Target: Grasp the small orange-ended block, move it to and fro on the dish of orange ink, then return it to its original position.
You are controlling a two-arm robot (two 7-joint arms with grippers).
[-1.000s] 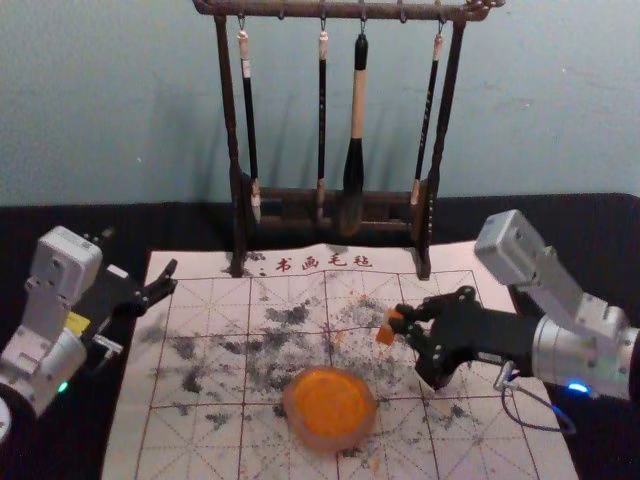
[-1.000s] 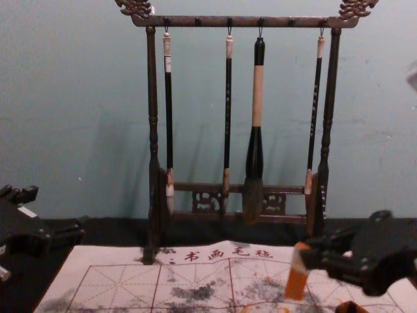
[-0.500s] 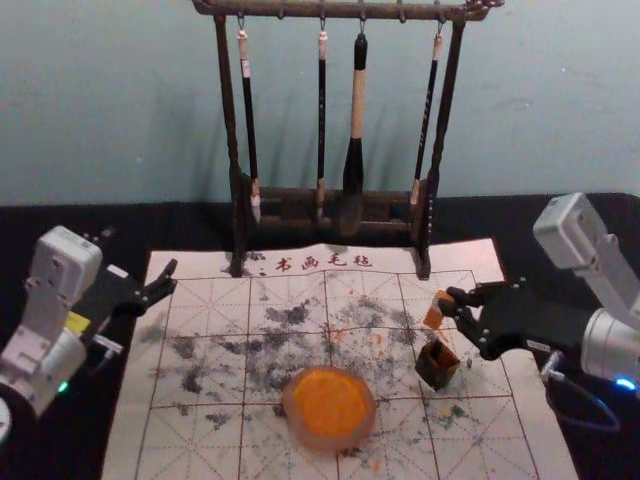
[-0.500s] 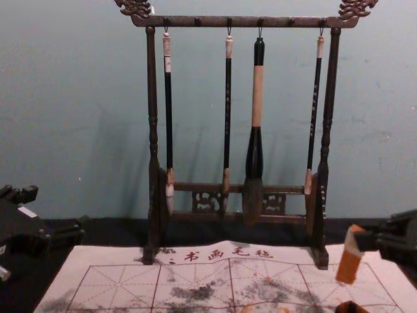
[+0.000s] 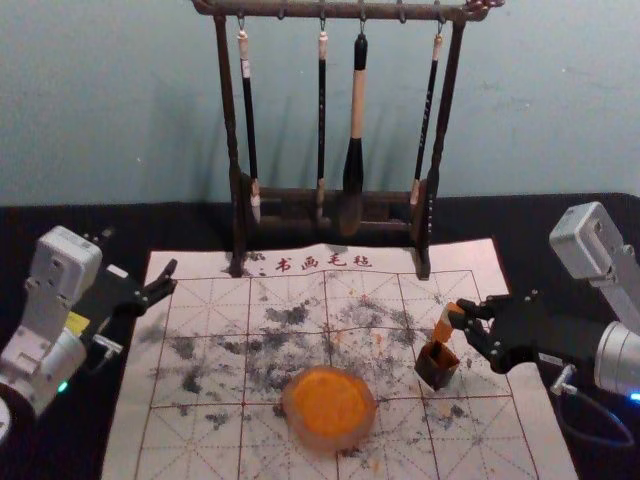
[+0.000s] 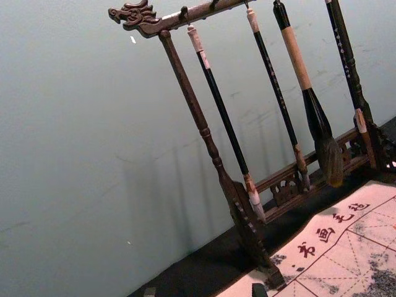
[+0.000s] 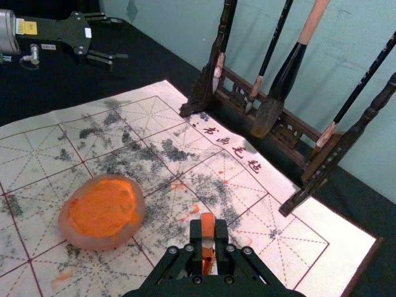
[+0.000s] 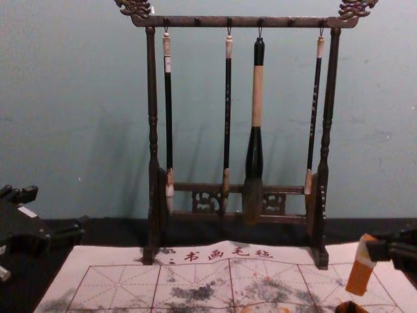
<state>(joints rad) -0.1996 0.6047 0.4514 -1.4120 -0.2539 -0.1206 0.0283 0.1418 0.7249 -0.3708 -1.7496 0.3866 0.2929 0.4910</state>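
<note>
In the head view my right gripper [image 5: 460,314] is at the mat's right side, shut on the small orange-ended block [image 5: 444,327]. The block leans slightly, its lower end over or at the mouth of a small dark open box [image 5: 437,366]. In the chest view the block [image 8: 359,276] hangs tilted above the box [image 8: 350,308], apart from it. In the right wrist view my right gripper [image 7: 208,238] pinches the block [image 7: 208,223]. The orange ink dish [image 5: 329,408] sits front centre. My left gripper [image 5: 140,251] stays parked open at the left; in the left wrist view are the brush rack and part of the mat.
A dark wooden rack [image 5: 236,150] with several hanging brushes stands at the mat's back edge, before the wall. The ink-stained gridded mat [image 5: 200,300] lies on a black table [image 5: 560,230].
My right gripper has carried the block rightward from near mid-mat toward the small box, which came into full view in the head view. The left arm has stayed still.
</note>
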